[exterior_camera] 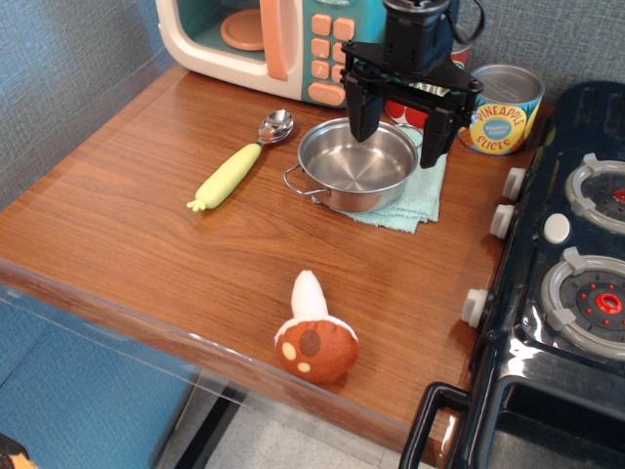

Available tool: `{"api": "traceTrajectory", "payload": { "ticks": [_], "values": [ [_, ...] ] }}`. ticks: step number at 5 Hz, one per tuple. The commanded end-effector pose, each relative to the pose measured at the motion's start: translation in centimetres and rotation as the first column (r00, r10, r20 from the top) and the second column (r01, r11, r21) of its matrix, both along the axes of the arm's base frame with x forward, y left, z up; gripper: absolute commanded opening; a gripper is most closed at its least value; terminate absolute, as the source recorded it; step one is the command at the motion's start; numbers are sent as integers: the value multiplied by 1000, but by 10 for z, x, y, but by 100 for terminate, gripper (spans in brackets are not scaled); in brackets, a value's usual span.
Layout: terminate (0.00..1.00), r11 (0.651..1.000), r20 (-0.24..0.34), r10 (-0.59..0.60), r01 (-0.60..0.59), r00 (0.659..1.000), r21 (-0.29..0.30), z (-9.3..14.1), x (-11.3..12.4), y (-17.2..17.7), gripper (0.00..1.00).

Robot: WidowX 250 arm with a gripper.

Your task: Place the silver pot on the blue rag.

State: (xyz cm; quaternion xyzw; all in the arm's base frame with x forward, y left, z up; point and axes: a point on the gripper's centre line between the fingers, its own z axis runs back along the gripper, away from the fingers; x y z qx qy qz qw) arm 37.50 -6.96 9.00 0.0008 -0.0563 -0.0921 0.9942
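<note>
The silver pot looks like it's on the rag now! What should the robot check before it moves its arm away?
1. Silver pot sits upright: ok.
2. Pot rests on the blue rag: mostly ok; its left edge and handle overhang onto the table.
3. Pincer open, holding nothing: ok.
4. Fingers clear of the pot rim: cannot tell from this view.
5. Pineapple can close on the right; avoid swinging that way: ok for now.
6. Spoon and mushroom out of the way: ok.
</note>
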Motion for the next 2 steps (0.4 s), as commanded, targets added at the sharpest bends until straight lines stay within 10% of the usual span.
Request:
{"api": "traceTrajectory", "payload": {
  "ticks": [1,2],
  "values": [
    [0,998,96,60,-63,994,26,8,-15,1,100],
    [100,998,96,60,-63,994,26,8,-15,1,100]
  ]
}}
